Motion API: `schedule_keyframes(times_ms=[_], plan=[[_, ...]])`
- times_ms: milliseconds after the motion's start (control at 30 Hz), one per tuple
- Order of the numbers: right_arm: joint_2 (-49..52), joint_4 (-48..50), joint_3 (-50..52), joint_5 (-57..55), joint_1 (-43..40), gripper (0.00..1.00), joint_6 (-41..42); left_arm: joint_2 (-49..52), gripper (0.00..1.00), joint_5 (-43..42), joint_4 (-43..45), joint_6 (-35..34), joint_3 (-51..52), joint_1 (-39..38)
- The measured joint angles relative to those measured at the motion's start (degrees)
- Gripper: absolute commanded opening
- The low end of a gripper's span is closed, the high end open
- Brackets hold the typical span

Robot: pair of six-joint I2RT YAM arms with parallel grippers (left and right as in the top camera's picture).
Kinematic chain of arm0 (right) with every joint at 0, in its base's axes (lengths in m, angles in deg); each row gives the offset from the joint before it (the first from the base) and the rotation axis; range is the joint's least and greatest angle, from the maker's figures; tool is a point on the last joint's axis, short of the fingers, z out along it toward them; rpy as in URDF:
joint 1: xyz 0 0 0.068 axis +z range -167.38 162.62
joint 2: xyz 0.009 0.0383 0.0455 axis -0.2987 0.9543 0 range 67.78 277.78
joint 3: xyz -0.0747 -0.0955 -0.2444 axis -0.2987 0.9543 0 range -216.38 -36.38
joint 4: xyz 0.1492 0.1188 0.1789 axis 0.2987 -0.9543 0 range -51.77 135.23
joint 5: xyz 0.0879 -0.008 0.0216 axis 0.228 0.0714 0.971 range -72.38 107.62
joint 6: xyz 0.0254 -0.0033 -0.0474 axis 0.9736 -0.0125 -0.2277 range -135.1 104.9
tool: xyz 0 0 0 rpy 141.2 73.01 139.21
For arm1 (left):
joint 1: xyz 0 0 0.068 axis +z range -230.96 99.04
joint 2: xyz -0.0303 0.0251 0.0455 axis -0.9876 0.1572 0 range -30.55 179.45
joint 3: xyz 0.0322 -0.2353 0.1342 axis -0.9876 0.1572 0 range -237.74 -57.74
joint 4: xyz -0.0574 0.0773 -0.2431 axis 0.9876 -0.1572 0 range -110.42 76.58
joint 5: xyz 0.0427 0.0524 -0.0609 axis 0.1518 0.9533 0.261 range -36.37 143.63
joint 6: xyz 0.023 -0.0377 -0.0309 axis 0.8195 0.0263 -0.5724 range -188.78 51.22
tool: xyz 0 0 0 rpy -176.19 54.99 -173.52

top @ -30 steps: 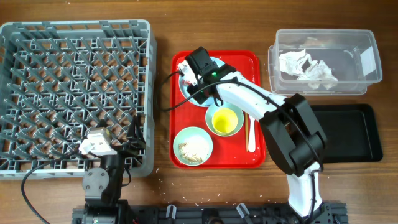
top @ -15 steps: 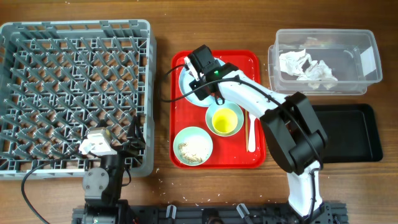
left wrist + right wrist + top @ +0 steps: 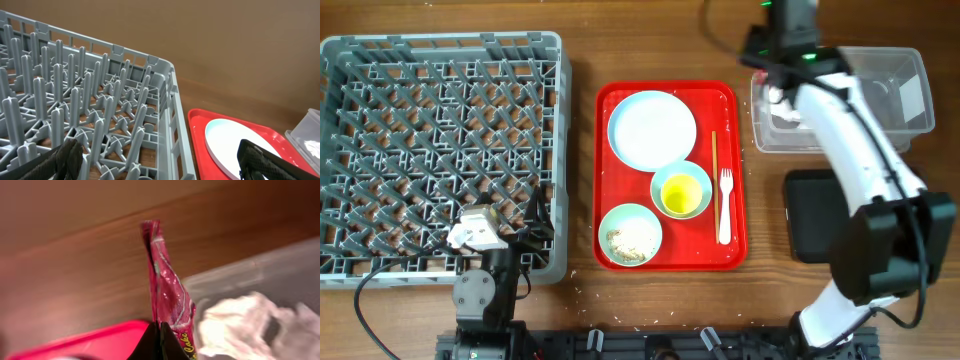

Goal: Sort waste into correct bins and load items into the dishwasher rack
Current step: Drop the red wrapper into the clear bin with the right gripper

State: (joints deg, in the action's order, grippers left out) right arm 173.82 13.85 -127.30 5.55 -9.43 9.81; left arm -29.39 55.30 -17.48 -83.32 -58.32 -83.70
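My right gripper (image 3: 767, 62) (image 3: 161, 332) is shut on the torn red-and-white sachet wrapper (image 3: 167, 290) and holds it upright between the red tray and the left end of the clear tub (image 3: 910, 70) (image 3: 280, 270). The crumpled white napkin (image 3: 240, 325) (image 3: 782, 112) lies in the tub. On the red tray (image 3: 720, 95) sit the white plate (image 3: 652, 128), a bowl holding the yellow cup (image 3: 681, 194), a bowl with rice crumbs (image 3: 630, 234), chopsticks (image 3: 714, 180) and the white fork (image 3: 725, 205). My left gripper (image 3: 495, 240) (image 3: 162, 167) is open and empty over the grey rack's (image 3: 440, 150) front right corner.
The black tray (image 3: 810, 215) lies below the tub, mostly covered by my right arm. The left wrist view shows the rack's pegs (image 3: 100, 100), the red tray's edge (image 3: 200, 125) and the plate (image 3: 235, 145). A few crumbs lie on the wood near the table's front edge.
My right gripper has left the plate with the wrapper and swung right and back to the tub's left end. The plate, chopsticks and fork now show fully. The left arm has not moved.
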Motion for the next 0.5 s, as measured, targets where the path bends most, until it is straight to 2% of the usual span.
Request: schedule_keyframes(times_ms=[100,133,167,233,267,300,333,367,400,500], plan=[[0.0,-1.0,0.0,1.8,-7.4,0.05,5.4,0.0,1.00,0.0,0.0,0.0,0.0,0.0],[0.0,-1.7,0.0,2.1,-9.1,0.18,7.1,0.0,1.00,0.0,0.0,0.0,0.0,0.0],[0.0,-2.3,0.0,2.4,-10.8,0.36,9.4,0.0,1.00,0.0,0.0,0.0,0.0,0.0],[0.0,-2.5,0.1,2.7,-13.2,0.61,11.8,0.0,1.00,0.0,0.0,0.0,0.0,0.0],[0.0,-2.4,0.4,2.7,-13.3,0.67,12.1,0.0,1.00,0.0,0.0,0.0,0.0,0.0],[0.0,-2.5,1.0,2.9,-13.3,0.67,12.2,0.0,1.00,0.0,0.0,0.0,0.0,0.0],[0.0,-2.8,1.6,3.4,-13.2,0.61,11.6,0.0,1.00,0.0,0.0,0.0,0.0,0.0],[0.0,-3.5,1.6,5.4,-13.2,0.47,11.0,0.0,1.00,0.0,0.0,0.0,0.0,0.0],[0.0,-4.0,1.6,8.3,-13.2,0.44,10.4,0.0,1.00,0.0,0.0,0.0,0.0,0.0],[0.0,-4.1,1.6,18.2,-12.8,0.46,7.5,0.0,1.00,0.0,0.0,0.0,0.0,0.0]])
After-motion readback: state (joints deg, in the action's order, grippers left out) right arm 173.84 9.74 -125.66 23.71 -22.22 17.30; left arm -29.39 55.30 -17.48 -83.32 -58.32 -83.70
